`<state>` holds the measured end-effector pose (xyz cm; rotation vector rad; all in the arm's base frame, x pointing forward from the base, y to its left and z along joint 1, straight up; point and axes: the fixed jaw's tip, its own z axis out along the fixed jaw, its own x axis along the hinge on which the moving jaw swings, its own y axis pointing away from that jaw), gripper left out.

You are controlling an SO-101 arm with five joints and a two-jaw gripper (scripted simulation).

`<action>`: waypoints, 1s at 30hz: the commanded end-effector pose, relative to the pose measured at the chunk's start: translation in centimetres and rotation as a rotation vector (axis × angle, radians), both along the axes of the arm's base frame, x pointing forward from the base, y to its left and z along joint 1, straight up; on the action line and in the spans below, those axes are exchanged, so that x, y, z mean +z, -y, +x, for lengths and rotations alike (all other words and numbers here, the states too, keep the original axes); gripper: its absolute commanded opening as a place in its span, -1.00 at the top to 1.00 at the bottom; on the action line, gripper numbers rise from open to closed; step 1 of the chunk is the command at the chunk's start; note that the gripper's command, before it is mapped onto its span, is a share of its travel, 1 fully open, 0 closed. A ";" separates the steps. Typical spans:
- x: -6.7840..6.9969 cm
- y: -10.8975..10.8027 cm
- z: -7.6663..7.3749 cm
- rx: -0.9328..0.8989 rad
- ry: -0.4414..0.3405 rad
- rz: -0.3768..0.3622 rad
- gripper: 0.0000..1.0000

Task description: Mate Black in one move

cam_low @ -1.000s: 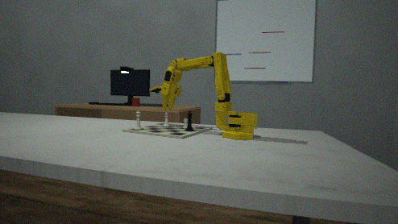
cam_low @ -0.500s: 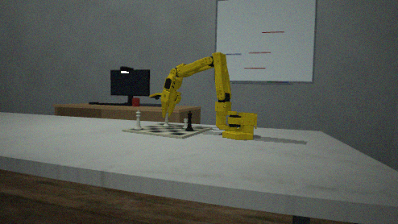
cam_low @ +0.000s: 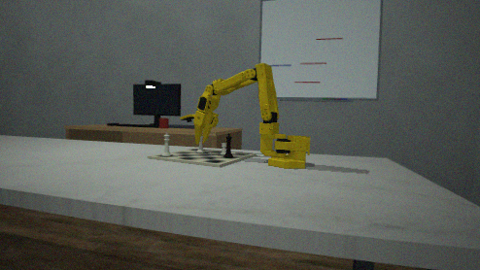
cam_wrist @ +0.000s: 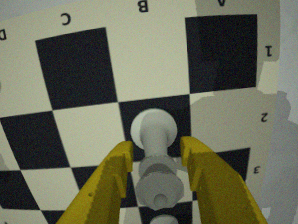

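Note:
A small chessboard (cam_low: 204, 156) lies on the grey table in front of the yellow arm. In the exterior view a tall white piece (cam_low: 166, 145) stands at the board's left corner. A black piece (cam_low: 228, 146) and a small white piece (cam_low: 222, 148) stand at the right. My gripper (cam_low: 201, 133) points down over another white piece (cam_low: 199, 147). In the wrist view my gripper (cam_wrist: 157, 145) is open, its yellow fingers on either side of this white piece (cam_wrist: 156, 156) in the B file, with narrow gaps.
The arm's base (cam_low: 288, 151) sits at the board's right edge. A wooden desk (cam_low: 146, 133) with a dark monitor (cam_low: 156, 99) stands beyond the table. A whiteboard (cam_low: 321, 49) hangs on the back wall.

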<state>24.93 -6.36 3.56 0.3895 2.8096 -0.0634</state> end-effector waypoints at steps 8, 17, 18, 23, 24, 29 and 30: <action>-0.8 -0.4 -0.6 -0.001 -0.016 0.009 0.76; -0.3 -0.4 -0.4 -0.001 -0.016 0.009 0.76; -0.2 -0.4 -0.4 -0.001 -0.016 0.009 0.76; 0.0 -0.4 -0.4 -0.001 -0.016 0.009 0.76; 0.0 -0.4 -0.4 -0.001 -0.016 0.009 0.76; 0.1 -0.3 -0.3 -0.001 -0.016 0.009 0.76; 0.1 -0.3 -0.3 -0.001 -0.016 0.009 0.76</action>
